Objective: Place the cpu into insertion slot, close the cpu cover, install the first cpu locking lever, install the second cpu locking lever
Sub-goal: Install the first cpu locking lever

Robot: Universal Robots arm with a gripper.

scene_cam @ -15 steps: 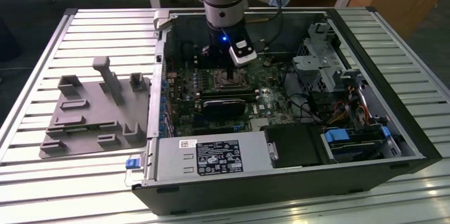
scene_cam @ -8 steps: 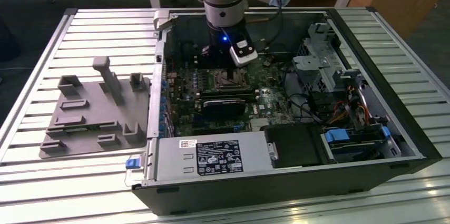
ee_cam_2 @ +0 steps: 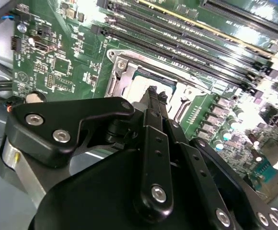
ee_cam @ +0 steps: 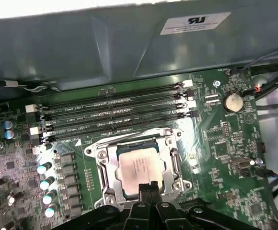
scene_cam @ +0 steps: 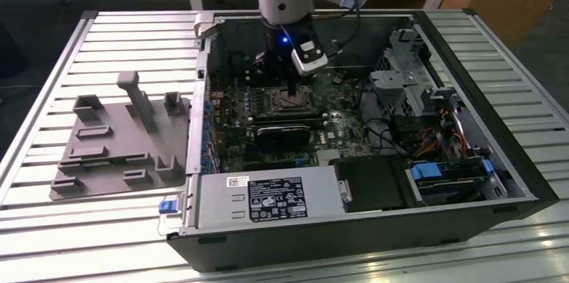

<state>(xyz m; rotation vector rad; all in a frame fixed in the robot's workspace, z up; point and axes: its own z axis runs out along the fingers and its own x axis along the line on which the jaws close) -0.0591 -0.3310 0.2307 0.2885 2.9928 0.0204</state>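
Note:
The cpu (ee_cam: 140, 165) lies flat in the insertion slot (scene_cam: 289, 102) on the green board, its pale metal top showing. The silver cpu cover (ee_cam: 104, 165) lies down around it, framing the chip through its window; in the second wrist view the cpu (ee_cam_2: 140, 87) and the cpu cover (ee_cam_2: 121, 72) appear the same way. My gripper (ee_cam: 149, 188) is shut, with its black fingertips pressed together and nothing seen between them. The tips sit at the cover's edge, just over the chip's rim. In the exterior view the gripper (scene_cam: 294, 90) hangs straight down over the socket. I cannot make out how the locking levers stand.
Long black memory slots (ee_cam: 115, 112) run beside the socket, and a coin battery (ee_cam: 232, 101) sits further off. A black graphics card (scene_cam: 282, 133) lies in front of the socket, then the power supply (scene_cam: 266, 200). A grey fixture plate (scene_cam: 116, 143) rests on the table at the exterior view's left.

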